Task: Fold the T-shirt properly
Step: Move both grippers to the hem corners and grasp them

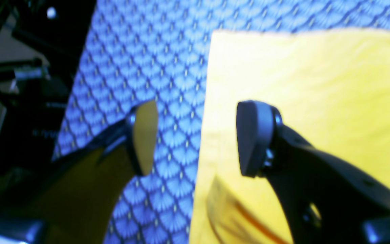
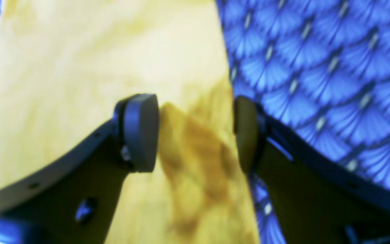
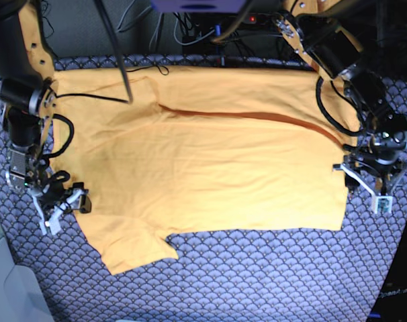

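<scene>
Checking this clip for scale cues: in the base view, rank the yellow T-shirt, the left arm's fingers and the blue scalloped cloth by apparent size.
1. Blue scalloped cloth: largest
2. Yellow T-shirt: second
3. Left arm's fingers: smallest

t-shirt [image 3: 223, 168] on patterned cloth [image 3: 257, 282], left gripper [image 3: 348, 180] at its left edge, right gripper [image 3: 84, 199] at its right

The T-shirt [image 3: 223, 168] — cut off in both wrist views — seems partly hidden behind the arms.
</scene>
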Available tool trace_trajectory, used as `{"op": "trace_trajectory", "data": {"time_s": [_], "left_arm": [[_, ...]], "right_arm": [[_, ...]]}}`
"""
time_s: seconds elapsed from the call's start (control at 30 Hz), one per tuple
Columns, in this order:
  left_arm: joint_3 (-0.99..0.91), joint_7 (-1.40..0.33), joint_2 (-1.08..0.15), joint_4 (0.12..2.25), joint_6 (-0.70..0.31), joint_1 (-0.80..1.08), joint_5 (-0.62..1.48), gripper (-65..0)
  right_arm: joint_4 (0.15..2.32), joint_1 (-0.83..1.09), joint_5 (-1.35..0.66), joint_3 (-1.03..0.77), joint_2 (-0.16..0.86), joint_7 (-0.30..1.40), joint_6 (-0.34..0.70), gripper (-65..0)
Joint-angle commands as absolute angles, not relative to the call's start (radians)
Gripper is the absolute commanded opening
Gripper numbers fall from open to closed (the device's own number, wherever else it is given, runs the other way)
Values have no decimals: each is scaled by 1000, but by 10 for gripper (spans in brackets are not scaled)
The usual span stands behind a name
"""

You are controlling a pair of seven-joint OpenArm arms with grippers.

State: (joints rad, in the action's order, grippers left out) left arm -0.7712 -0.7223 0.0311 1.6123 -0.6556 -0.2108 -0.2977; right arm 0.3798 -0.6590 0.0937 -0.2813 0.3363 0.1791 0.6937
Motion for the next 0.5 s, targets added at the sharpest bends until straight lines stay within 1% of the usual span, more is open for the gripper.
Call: {"op": "trace_trajectory", "data": {"time_s": [0.0, 0.27, 0.33, 0.47], "left_arm": [[-768, -696, 24, 1633, -656, -231, -286, -292], [-771, -691, 21, 1638, -657, -203, -286, -292], [-768, -688, 22, 1639, -657, -202, -286, -292], [-768, -688, 22, 1639, -657, -202, -286, -292]], "right_arm": [[394, -694, 85, -285, 338, 165, 698, -290], [394, -694, 85, -285, 331, 137, 698, -296], [394, -699, 85, -285, 331, 137, 698, -331], [394, -702, 85, -286, 332, 137, 698, -466]]}}
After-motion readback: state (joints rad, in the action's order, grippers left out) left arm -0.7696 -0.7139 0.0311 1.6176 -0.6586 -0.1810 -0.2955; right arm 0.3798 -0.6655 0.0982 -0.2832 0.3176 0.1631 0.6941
